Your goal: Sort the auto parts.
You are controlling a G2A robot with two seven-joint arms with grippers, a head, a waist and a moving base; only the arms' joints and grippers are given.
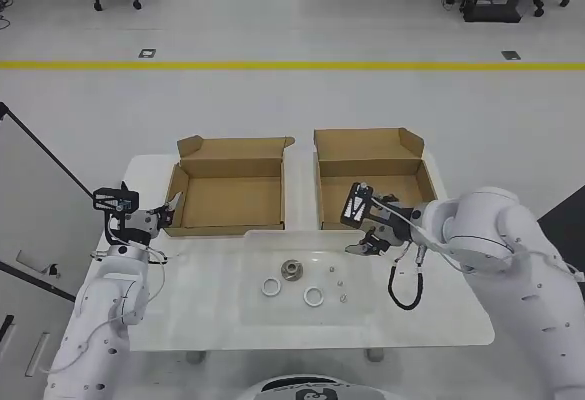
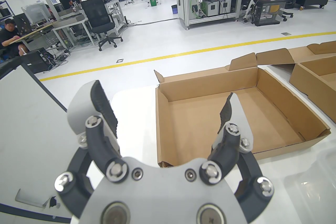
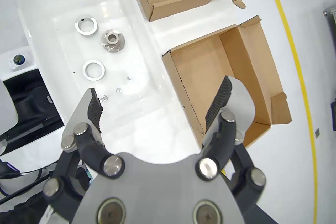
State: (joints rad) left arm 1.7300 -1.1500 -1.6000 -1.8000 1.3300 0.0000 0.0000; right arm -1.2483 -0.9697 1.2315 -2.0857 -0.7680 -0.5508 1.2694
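Both jaws released, empty. Left gripper left of left box; right gripper over right box near wall. Hub, rings, tiny screws all in tray, centre-near. Risks: screws could skid off broad pads; right arm could clip box wall descending.

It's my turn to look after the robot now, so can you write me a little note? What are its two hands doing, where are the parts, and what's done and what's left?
Left gripper: open, holding nothing, beside the left cardboard box.
Right gripper: open, holding nothing, above the front edge of the right cardboard box.
Parts: two rings, a flanged hub and three tiny pieces all lie in the clear tray.
Done: nothing sorted; no part seen in either box.
Left: move every part into a box.
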